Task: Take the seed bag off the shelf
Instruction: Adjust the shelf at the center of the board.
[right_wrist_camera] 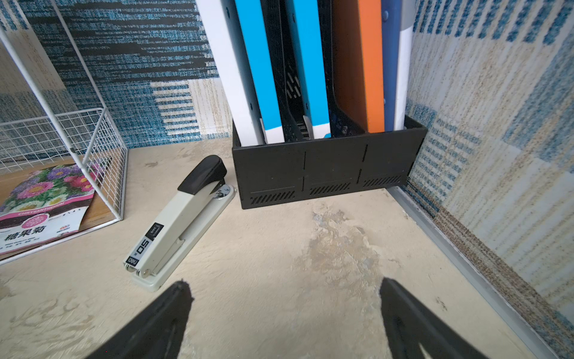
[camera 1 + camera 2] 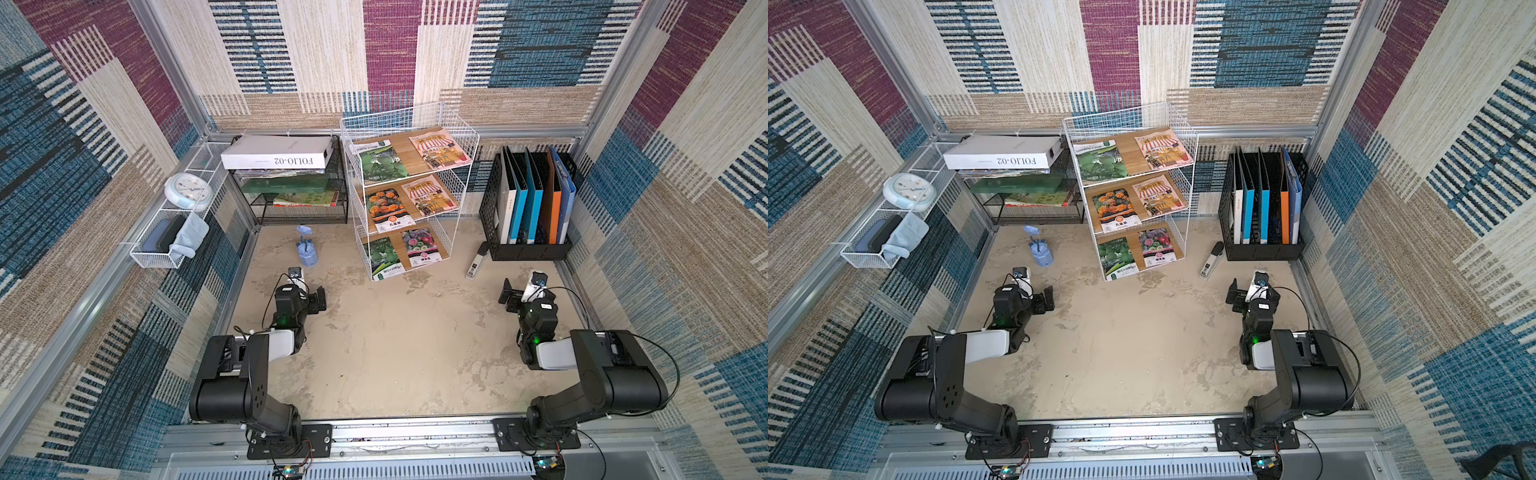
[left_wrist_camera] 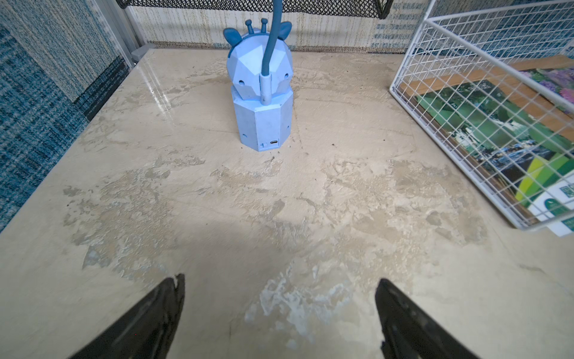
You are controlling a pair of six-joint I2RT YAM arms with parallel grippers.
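Top views: six glossy seed bags [image 2: 386, 208] sit two per wooden tier in white wire-grid shelf [image 2: 399, 120] at bench's back edge. Beside it, black mesh tray rack [image 2: 303, 212] carries flat white box [image 2: 276, 154]. Jaws spread wide, empty: left gripper [image 3: 281, 281], right gripper [image 1: 285, 284].

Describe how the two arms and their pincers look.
The left arm and right arm are bulky black, each with a white forearm shell, a green indicator light and loose black cables. The left pincer and right pincer each have two tapered black fingers.

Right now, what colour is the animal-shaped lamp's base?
Base: light blue, clearest in the left wrist view.
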